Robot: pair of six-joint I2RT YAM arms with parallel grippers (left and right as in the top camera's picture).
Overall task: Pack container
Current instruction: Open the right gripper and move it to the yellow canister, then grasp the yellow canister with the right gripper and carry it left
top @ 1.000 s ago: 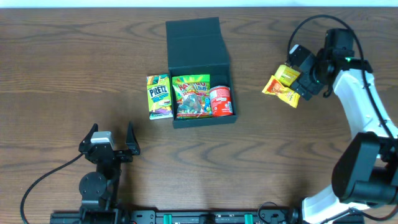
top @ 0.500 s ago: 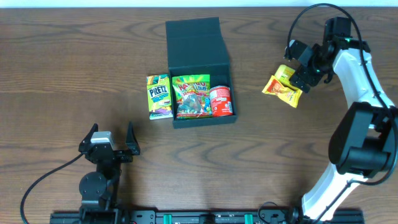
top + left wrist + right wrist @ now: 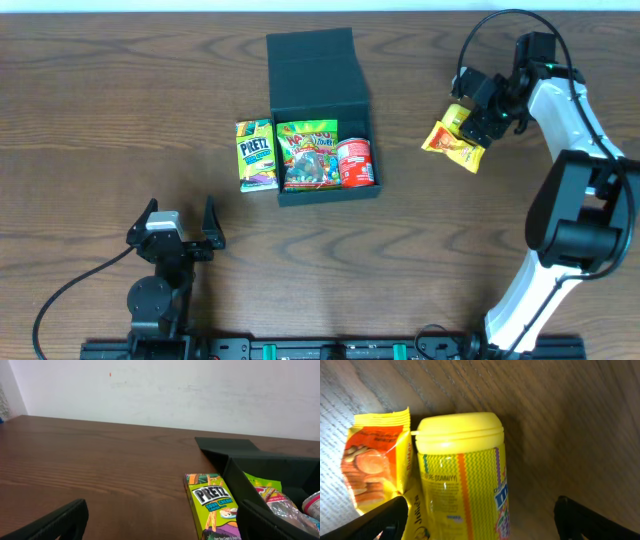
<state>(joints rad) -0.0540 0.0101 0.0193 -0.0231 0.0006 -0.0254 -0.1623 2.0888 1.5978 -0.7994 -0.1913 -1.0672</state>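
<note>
Your left tool (image 3: 180, 216) sits spread wide and empty near the front of the counter (image 3: 90, 110). Next, a Pretz box (image 3: 256, 155) lies just beside the dark container (image 3: 312, 60), which stands mid-counter with its lid flipped back, a candy bag (image 3: 307, 155) and a red can (image 3: 354, 162) inside. Your right tool (image 3: 476, 112) hangs spread over a yellow tube (image 3: 460, 485), not gripping it; a snack pack (image 3: 375, 470) touches the tube.

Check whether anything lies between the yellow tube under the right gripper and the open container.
Nothing stands on the bare table between the yellow tube and the container. The orange snack pack lies against the tube, partly on the container's side, so a low slide could nudge it.
</note>
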